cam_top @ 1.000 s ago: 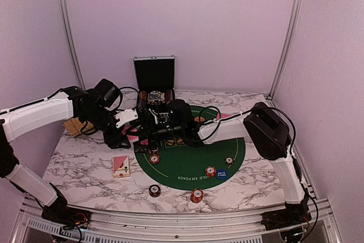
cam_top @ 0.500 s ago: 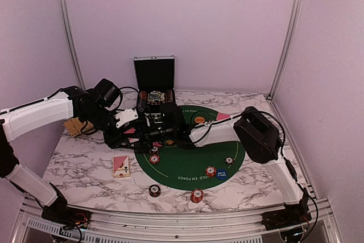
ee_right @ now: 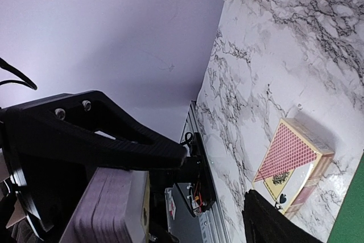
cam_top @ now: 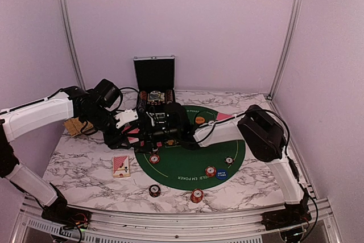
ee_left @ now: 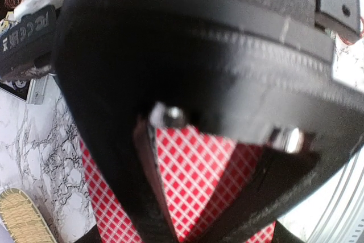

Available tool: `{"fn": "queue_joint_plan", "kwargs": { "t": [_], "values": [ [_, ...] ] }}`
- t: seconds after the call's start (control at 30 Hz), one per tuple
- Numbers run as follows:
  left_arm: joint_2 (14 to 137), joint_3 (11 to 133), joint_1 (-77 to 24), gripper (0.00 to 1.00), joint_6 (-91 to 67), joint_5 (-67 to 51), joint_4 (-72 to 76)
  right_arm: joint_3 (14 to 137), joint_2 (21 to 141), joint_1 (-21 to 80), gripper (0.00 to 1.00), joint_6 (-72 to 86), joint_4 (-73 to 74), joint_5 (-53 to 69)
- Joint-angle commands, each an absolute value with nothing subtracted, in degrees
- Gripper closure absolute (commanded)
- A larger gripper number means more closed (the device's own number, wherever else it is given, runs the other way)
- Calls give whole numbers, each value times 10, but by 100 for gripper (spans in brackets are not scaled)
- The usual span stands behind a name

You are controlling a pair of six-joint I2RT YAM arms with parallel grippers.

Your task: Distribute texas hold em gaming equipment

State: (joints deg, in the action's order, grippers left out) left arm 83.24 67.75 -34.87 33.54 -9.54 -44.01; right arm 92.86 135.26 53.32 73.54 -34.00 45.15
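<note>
Left gripper (cam_top: 136,134) is clamped tight on the red-backed playing cards (ee_left: 196,163). In its wrist view the red lattice fills the gap between its black fingers (ee_left: 145,197). Right gripper (ee_right: 216,177) sits nose to nose with it above the far left edge of the green poker mat (cam_top: 187,170), jaws standing well apart. The grey edge of a card stack (ee_right: 111,209) lies right by its upper finger; touching or not, I can't tell.

Out past those open jaws, a boxed deck (ee_right: 293,160) lies flat on the marble table (cam_top: 85,163), nearer the arm bases than the left gripper. One striped poker chip (cam_top: 154,159) sits on the mat just on the near side of both grippers. The blue marker disc (cam_top: 222,174) is farther off on the right arm's near side, touching another chip (cam_top: 210,171). The orange marker disc (cam_top: 199,120) peeks out beyond the right arm.
</note>
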Motion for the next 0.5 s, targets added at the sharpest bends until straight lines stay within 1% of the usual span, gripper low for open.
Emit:
{"fn": "queue_joint_plan", "kwargs": {
  "t": [0.0,0.47],
  "values": [
    [826,691,-349,100,333,-105,-433,906,1326,517,28,706,-294,429],
    [823,683,-349,100,337,-99,-433,874,1277,503,52,668,-265,425]
  ]
}}
